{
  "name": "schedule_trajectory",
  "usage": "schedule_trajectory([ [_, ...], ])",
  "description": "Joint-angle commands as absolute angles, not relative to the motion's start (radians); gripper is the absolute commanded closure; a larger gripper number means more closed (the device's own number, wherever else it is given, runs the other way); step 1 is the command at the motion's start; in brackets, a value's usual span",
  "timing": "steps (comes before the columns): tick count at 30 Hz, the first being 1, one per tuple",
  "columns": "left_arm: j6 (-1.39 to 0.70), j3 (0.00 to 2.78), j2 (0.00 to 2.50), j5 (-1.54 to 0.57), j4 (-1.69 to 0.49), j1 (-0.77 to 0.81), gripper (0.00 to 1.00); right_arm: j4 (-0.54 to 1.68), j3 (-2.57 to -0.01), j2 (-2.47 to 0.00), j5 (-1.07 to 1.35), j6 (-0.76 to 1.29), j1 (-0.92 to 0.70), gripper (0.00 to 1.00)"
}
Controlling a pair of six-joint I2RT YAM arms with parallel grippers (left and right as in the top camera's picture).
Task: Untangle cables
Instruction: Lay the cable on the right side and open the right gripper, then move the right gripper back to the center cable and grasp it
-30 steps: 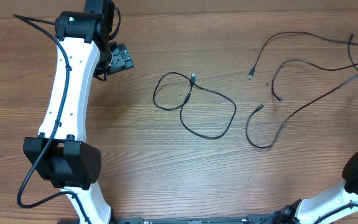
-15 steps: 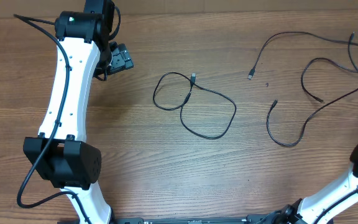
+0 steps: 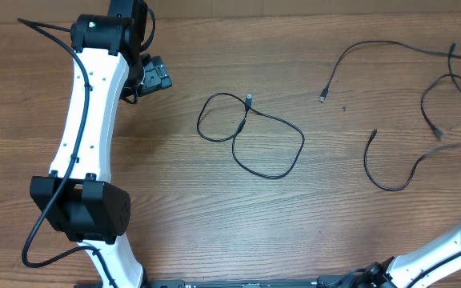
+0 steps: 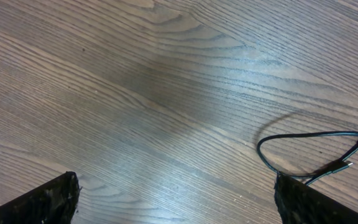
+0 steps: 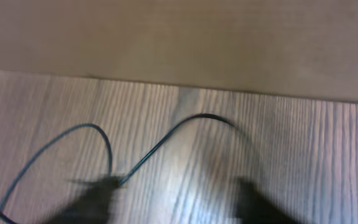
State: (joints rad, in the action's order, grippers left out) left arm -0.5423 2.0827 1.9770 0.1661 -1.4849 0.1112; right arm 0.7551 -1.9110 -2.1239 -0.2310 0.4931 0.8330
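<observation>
Several thin black cables lie on the wooden table. One forms a double loop [image 3: 302,138] mid-table with its plug [image 3: 249,100] on top. A second [image 3: 350,50] runs from a plug [image 3: 322,98] up and off to the right. A third [image 3: 390,189] hooks down from its free end [image 3: 373,134] and leads to the right edge. My left gripper [image 3: 152,78] hovers open at the upper left, its fingers [image 4: 42,202] wide apart over bare wood, the looped cable [image 4: 278,140] to its right. My right gripper [image 5: 179,199] is blurred, jaws apart; a cable [image 5: 197,116] reaches its left finger [image 5: 98,196].
The left arm's white links [image 3: 86,120] stretch down the table's left side to its base [image 3: 82,210]. The right arm's base [image 3: 446,248] sits at the lower right corner. In the right wrist view the table's edge [image 5: 179,86] meets a beige wall.
The hooked cable on the right has been dragged further right across the table. My right jaws, shut earlier, now stand apart. The left arm and looped cable have not moved.
</observation>
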Motion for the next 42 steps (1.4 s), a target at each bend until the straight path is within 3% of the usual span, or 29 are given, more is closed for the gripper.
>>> schedule_trajectory([
  [1,-0.524,2.083,1.968,0.183,-1.484,0.118,0.00,0.785,-1.910,-2.125,-0.091,0.485,0.837,0.00],
  [13,-0.524,2.083,1.968,0.183,-1.484,0.118,0.00,0.944,-1.910,-2.125,0.477,0.229,0.789,0.00],
  [24,-0.524,2.083,1.968,0.183,-1.484,0.118,0.00,1.113,-1.908,-2.125,0.472,-0.055,0.440,0.00],
  [33,-0.524,2.083,1.968,0.183,-1.484,0.118,0.00,1.098,-1.830,-2.134,0.450,-0.302,0.062,0.00],
  [42,-0.524,2.083,1.967,0.183,-1.484,0.118,0.00,0.945,-1.755,-2.155,0.394,-0.339,-0.183,0.03],
])
